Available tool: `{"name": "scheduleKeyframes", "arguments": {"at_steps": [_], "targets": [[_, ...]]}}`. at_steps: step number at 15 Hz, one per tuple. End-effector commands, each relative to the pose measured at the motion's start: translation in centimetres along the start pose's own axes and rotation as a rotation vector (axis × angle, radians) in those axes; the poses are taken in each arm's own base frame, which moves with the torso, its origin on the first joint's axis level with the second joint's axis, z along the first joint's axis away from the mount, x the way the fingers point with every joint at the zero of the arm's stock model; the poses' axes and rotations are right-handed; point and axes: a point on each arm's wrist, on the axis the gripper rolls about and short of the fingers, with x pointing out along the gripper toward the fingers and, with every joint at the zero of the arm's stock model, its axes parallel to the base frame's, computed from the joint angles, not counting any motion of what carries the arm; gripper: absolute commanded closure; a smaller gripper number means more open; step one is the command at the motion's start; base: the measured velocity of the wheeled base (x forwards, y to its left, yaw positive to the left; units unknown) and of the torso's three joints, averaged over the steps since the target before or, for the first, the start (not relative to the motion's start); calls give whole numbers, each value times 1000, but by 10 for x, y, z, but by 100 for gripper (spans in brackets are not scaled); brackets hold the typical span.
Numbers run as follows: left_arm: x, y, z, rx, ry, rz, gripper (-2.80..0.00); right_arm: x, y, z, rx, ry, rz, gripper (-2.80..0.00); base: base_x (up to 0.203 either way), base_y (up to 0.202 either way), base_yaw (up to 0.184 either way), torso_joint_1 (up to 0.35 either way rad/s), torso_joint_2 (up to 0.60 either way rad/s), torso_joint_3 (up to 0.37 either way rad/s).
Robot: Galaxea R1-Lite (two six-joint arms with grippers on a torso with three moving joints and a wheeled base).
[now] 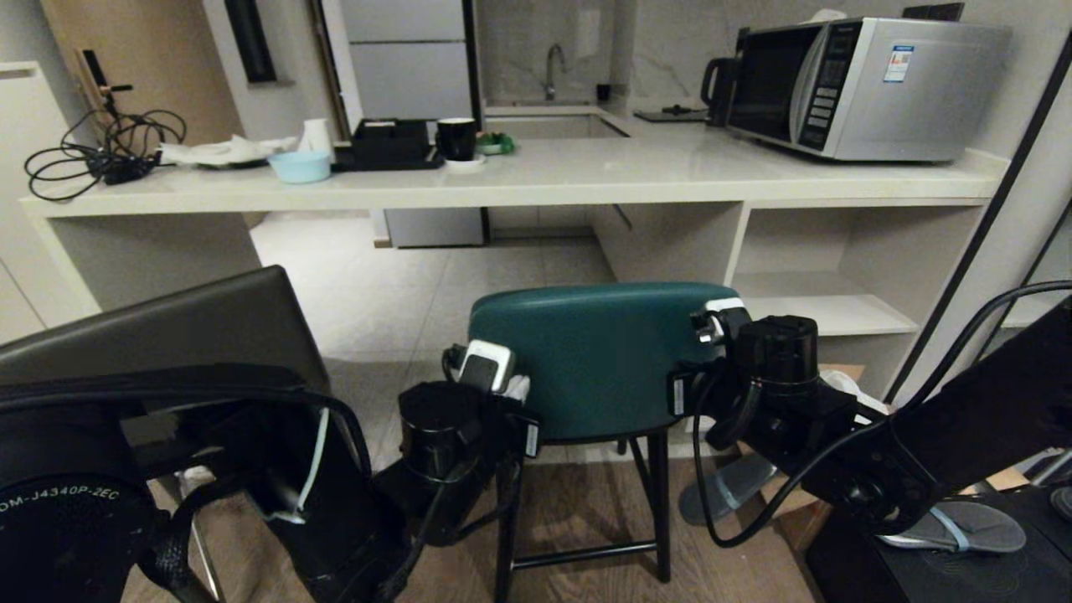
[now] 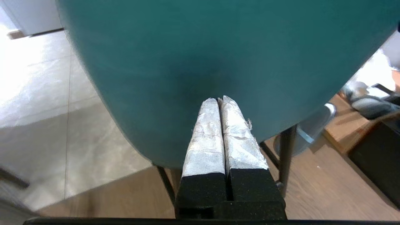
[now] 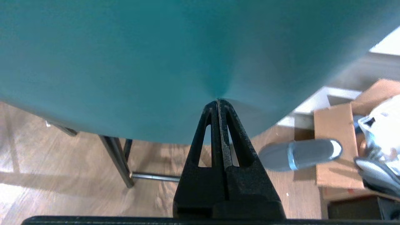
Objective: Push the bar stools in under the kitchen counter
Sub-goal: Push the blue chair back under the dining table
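Observation:
The teal bar stool (image 1: pixel 599 360) stands in front of me with its curved backrest toward me, a short way out from the kitchen counter (image 1: pixel 536 180). My left gripper (image 1: pixel 519 387) is shut, and its white-wrapped fingertips (image 2: pixel 215 107) press on the backrest's left part (image 2: pixel 218 47). My right gripper (image 1: pixel 697 335) is shut too, with its black tips (image 3: pixel 218 100) dimpling the backrest's right part (image 3: pixel 156 47). The dark grey-brown bar stool (image 1: pixel 167 327) stands at the left, close to me and partly behind my left arm.
On the counter sit a microwave (image 1: pixel 863 84), a black mug (image 1: pixel 456 138), a blue bowl (image 1: pixel 300 166) and cables (image 1: pixel 100 155). Open white shelves (image 1: pixel 829 310) fill the counter's right end. Grey slippers (image 1: pixel 729 490) and a cardboard box (image 3: pixel 334 125) lie on the floor at the right.

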Motion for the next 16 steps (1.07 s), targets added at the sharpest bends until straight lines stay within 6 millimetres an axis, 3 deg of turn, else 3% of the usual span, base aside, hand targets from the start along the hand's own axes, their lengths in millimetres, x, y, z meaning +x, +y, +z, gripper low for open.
{"name": "scheduleKeyframes", "arguments": {"at_steps": [1,8,16], "targets": [[-4,-10,-2,-7,-17,-1,0,3,1,-4,-1,5,-2,0,0,0,0,0,0,0],[6,10,-6,-1,-12,56,0,11,2,-11,0,-5,-3,0,13,0,0,-1,0,0],[7,14,-6,-2,-12,62,0,15,3,-13,-2,-9,-3,0,188,0,1,1,2,6]]}}
